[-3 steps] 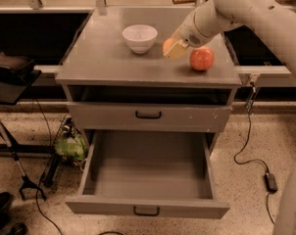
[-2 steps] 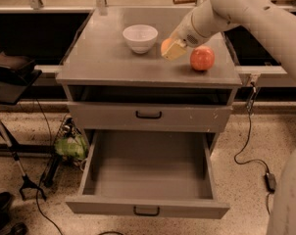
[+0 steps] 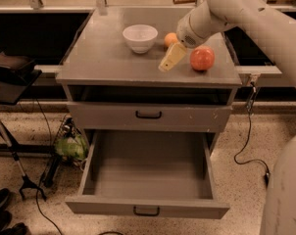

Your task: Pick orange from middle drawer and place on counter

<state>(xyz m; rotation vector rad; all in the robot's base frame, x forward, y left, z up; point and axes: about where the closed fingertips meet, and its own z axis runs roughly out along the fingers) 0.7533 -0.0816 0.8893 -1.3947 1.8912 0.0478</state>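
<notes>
The orange (image 3: 170, 39) sits on the desk (image 3: 104, 58), toward the back edge, between the white bowl (image 3: 140, 37) on its left and the robot's wrist on its right. The wrist covers the fruit's right edge.

The pale arm (image 3: 246, 13) comes in from the upper right and crosses the desk's right rear corner. Part of the robot's body (image 3: 285, 190) fills the lower right.

Below the desk top is an open slot, then a closed grey drawer front (image 3: 148, 115) with a black handle. Under it, the middle drawer (image 3: 148, 170) is pulled fully out, with its floor bare.

A mottled reddish fruit (image 3: 202, 58), larger than the orange, rests near the desk's right front. It lies just to the right of the gripper (image 3: 171, 58).

The gripper is a yellowish wedge angled down and to the left over the desk, in front of the orange and apart from it. It seems to carry nothing, though I cannot tell whether it is spread or closed.

On the floor to the left are a black stand (image 3: 11, 70) and a greenish bundle (image 3: 69, 146). A dark cable (image 3: 246, 146) trails down on the right.
</notes>
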